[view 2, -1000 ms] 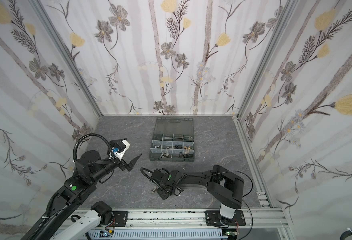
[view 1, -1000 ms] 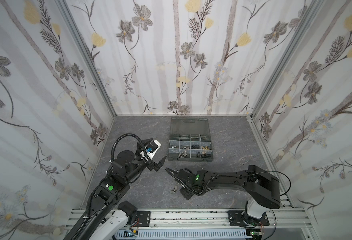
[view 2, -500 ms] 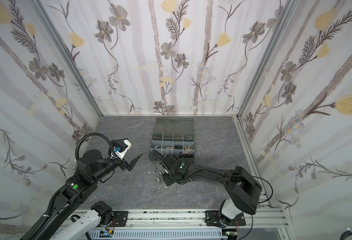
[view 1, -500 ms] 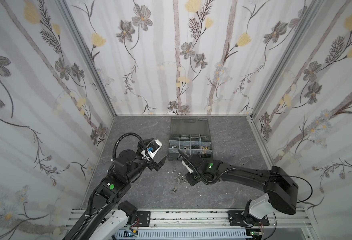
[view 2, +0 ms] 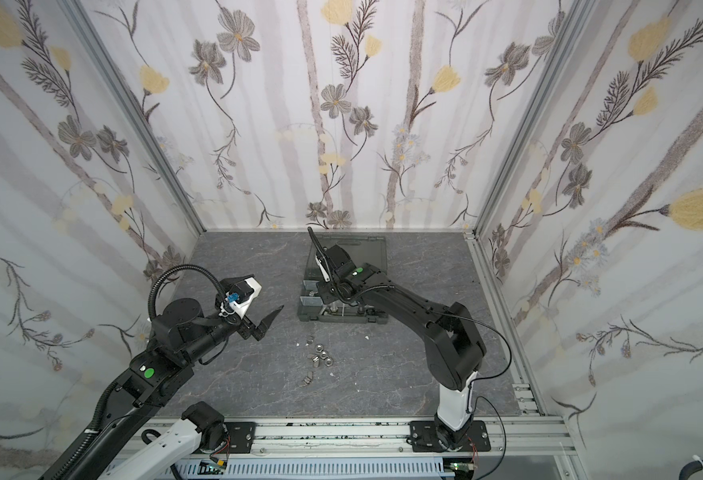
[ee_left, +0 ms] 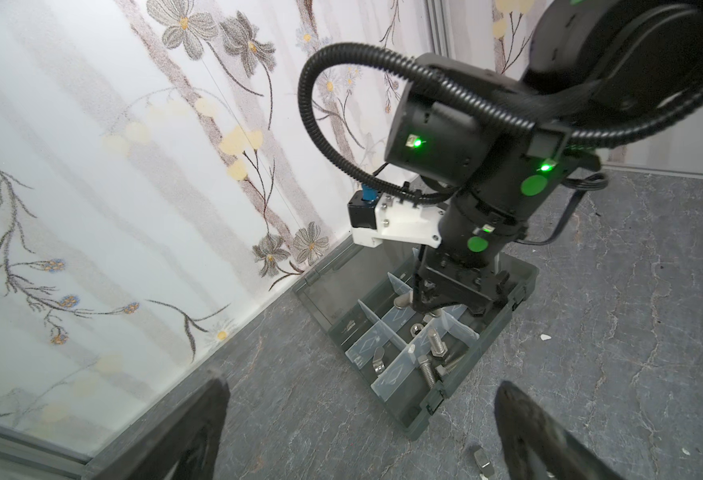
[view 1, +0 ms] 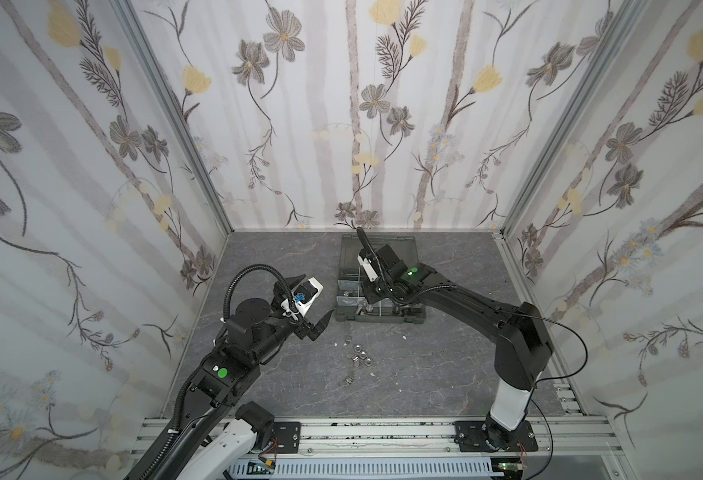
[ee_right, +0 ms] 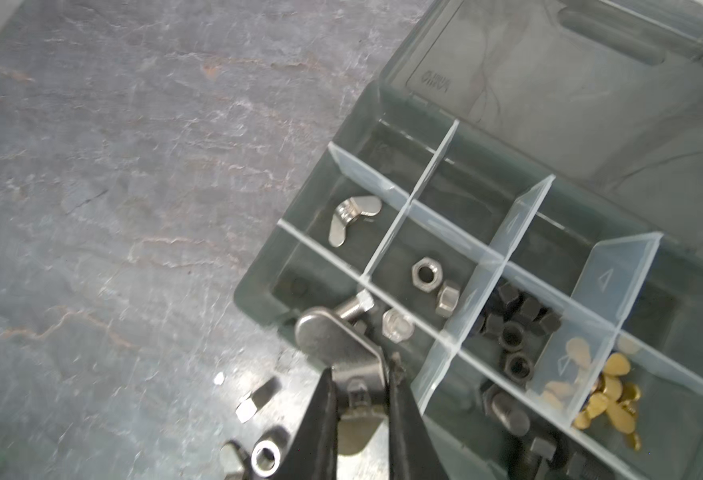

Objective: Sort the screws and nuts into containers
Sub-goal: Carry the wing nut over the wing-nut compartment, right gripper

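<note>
Gripping a wing nut (ee_right: 328, 337), the right gripper (ee_right: 360, 376) hangs over the case (view 1: 383, 320). The left gripper (ee_left: 360, 419) stands open nearby.

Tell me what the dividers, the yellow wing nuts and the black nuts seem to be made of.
Dividers: probably clear, slightly frosted plastic; you can see through them.
Yellow wing nuts: brass or brass-plated, judging by the shiny golden colour.
Black nuts: likely steel with a dull black coating; they look matte, with barely any glint.
</note>
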{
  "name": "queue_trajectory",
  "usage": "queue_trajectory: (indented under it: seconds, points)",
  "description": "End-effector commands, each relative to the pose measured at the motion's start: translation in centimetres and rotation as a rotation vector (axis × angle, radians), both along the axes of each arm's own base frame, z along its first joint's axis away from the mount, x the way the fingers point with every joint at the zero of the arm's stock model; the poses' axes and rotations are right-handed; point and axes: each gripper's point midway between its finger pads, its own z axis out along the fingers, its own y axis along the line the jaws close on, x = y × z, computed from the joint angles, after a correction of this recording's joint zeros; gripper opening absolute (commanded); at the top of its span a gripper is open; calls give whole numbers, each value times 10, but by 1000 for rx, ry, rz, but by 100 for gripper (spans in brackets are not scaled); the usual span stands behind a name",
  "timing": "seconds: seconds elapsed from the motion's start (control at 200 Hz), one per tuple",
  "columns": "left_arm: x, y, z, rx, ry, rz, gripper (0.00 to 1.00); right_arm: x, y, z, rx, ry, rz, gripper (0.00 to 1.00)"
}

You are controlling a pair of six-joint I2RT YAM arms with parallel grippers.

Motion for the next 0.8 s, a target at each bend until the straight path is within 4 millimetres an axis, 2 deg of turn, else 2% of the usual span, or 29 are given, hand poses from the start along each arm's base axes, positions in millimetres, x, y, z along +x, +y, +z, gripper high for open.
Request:
queue_trajectory:
  seconds: [0.0,0.2,0.48,0.794]
  points:
    - [1,0,9,-7,-34,-3,100,11,15,-7,-36,-13,63,13]
    - [1,-1,14,-13,-47,-4,100,23,27,-42,-120,42,102,13]
    - [1,-3,17,-13,-48,-13,100,39,44,-60,-133,58,107,13]
    - [3,-6,19,-21,-32,-20,100,36,44,-92,-173,114,123,16]
